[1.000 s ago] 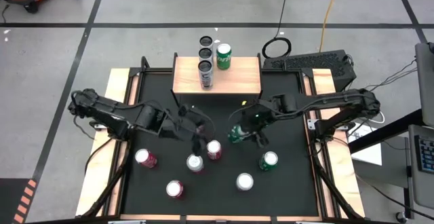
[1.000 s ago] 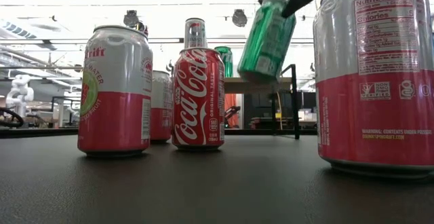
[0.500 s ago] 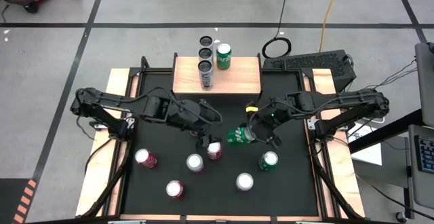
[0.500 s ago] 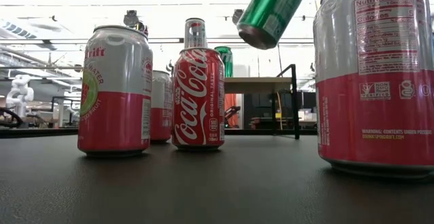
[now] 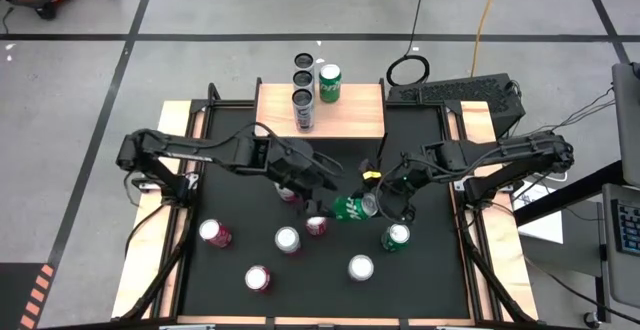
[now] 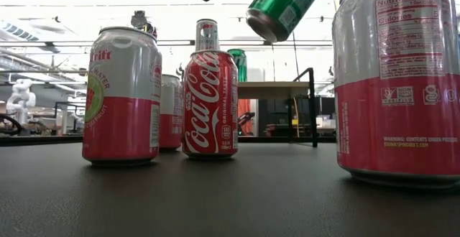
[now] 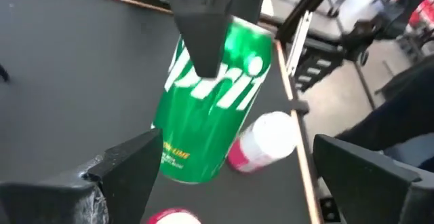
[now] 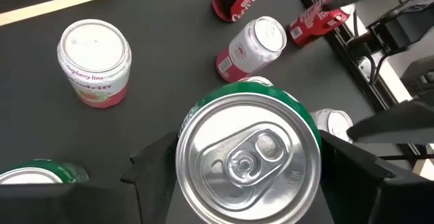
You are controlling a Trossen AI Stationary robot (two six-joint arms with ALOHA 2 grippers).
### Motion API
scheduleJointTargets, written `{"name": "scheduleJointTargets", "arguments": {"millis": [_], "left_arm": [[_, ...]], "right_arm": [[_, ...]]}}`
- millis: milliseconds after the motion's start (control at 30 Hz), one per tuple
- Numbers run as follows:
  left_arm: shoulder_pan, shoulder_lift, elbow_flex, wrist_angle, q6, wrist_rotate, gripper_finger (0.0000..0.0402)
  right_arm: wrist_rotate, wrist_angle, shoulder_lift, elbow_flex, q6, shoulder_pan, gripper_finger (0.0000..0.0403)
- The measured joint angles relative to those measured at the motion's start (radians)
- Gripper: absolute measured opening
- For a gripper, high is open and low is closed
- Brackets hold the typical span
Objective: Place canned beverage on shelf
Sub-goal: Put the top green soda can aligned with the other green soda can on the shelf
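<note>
Green and tilted, a can [image 5: 350, 207] was held clamped in the right gripper [image 5: 372, 205] above the black desk [image 5: 430, 270], clear of its surface in the low view. The left gripper [image 5: 322, 184] was seen spread wide just beside it, holding nothing. The shelf [image 5: 352, 115] was set at the desk's far edge, with four cans [image 5: 303, 100] already carried on it.

left gripper [image 5: 322, 192]: mid-table, fingers spread | right gripper [image 5: 372, 204]: mid-table, fingers clamped
</note>
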Motion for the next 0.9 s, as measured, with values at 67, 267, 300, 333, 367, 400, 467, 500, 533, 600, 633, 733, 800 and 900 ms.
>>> {"name": "scheduleJointTargets", "arguments": {"millis": [67, 267, 300, 333, 367, 400, 467, 500, 533, 600, 633, 733, 800, 900], "left_arm": [[0.0, 0.024, 0.002, 0.06, 0.019, 0.0, 0.0384], [0.002, 0.075, 0.001, 0.063, 0.039, 0.01, 0.0384], [0.002, 0.081, 0.001, 0.067, 0.041, 0.012, 0.0384], [0.002, 0.087, 0.001, 0.066, 0.046, 0.014, 0.0384], [0.002, 0.092, 0.001, 0.063, 0.047, 0.014, 0.0384], [0.001, 0.097, 0.001, 0.061, 0.049, 0.013, 0.0384], [0.001, 0.099, 0.001, 0.059, 0.064, 0.014, 0.0384], [0.001, 0.098, 0.001, 0.06, 0.067, 0.014, 0.0384], [0.001, 0.097, 0.001, 0.061, 0.069, 0.014, 0.0384], [0.006, 0.096, 0.001, 0.061, 0.072, 0.013, 0.0384], [0.007, 0.096, 0.001, 0.057, 0.073, 0.012, 0.0384], [0.021, 0.096, 0.001, 0.022, 0.097, 0.013, 0.0384], [0.033, 0.096, 0.001, 0.006, 0.104, 0.014, 0.0384], [0.047, 0.096, 0.001, 0.015, 0.117, 0.048, 0.0384]], "right_arm": [[0.0, 0.002, 0.0, 0.0, 0.0, 0.0, 0.0269], [0.0, 0.007, 0.0, 0.0, -0.004, 0.0, 0.0269], [0.0, 0.007, 0.0, 0.0, -0.004, 0.0, 0.0269], [0.0, 0.008, 0.0, 0.0, -0.004, 0.0, 0.0269], [0.0, 0.007, 0.0, 0.0, -0.005, 0.0, 0.0269], [-0.001, 0.006, 0.0, 0.0, -0.005, 0.0, 0.0269], [-0.001, 0.005, 0.0, 0.0, -0.008, 0.0, 0.027], [0.0, 0.008, 0.0, 0.0, -0.008, 0.0, 0.027], [0.0, 0.008, 0.0, 0.0, -0.008, 0.0, 0.027], [0.0, 0.008, 0.0, 0.0, -0.012, 0.0, 0.027], [0.0, 0.008, 0.0, 0.0, -0.016, 0.0, 0.027], [0.0, 0.015, 0.0, 0.0, -0.023, 0.0, 0.027], [0.0, 0.022, 0.0, 0.0, -0.023, 0.0, 0.027], [0.0, 0.036, 0.0, 0.0, -0.023, 0.0, 0.027]]}}
